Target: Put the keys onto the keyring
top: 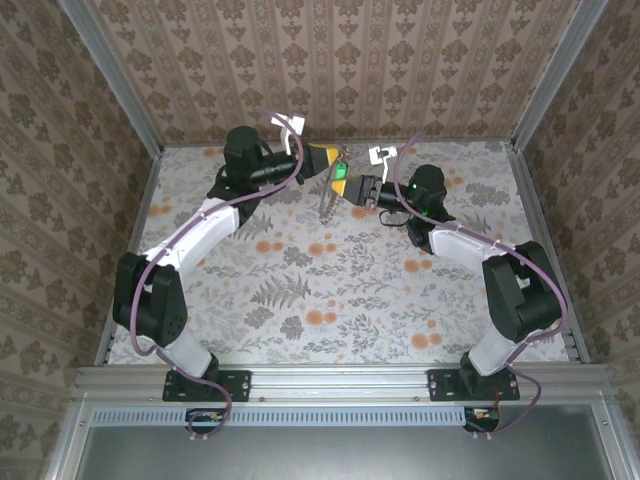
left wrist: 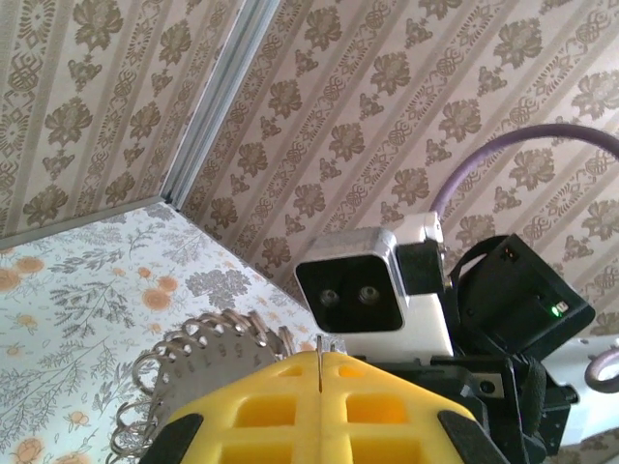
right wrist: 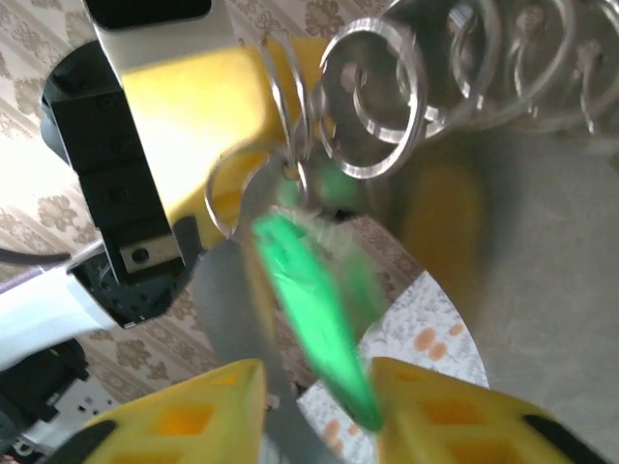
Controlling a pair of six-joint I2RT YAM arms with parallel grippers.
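Key (top: 341, 176) with green head is up in the air, upper centre of the top view, between both hands and above the floral table (top: 300, 290). In the right wrist view it is a blurred green streak mid-frame, running down between the yellow fingers (right wrist: 242, 406).

Left hand (left wrist: 319, 406) is closed, pads meeting on a thin edge-on band, judged to be the keyring (right wrist: 288, 106). Its wire loops sit top centre of the right wrist view.

Right hand (right wrist: 317, 375) has its fingers parted around the key. Can't tell if it is pinching the key or the key is just hanging there.

Step in hand, as judged: threading the key's hole onto the ring. To do it well:
- keep the left hand rigid
- feed the key along the wire, not across it
- go slowly, since the wire is springy and slick

Materials:
- bunch of silvery rings (left wrist: 198, 353): shiny, flat, stacked, scalloped edge
- key head: smooth plastic look
- blade: dull grey metal
- finger pads: yellow, gridded with pockets
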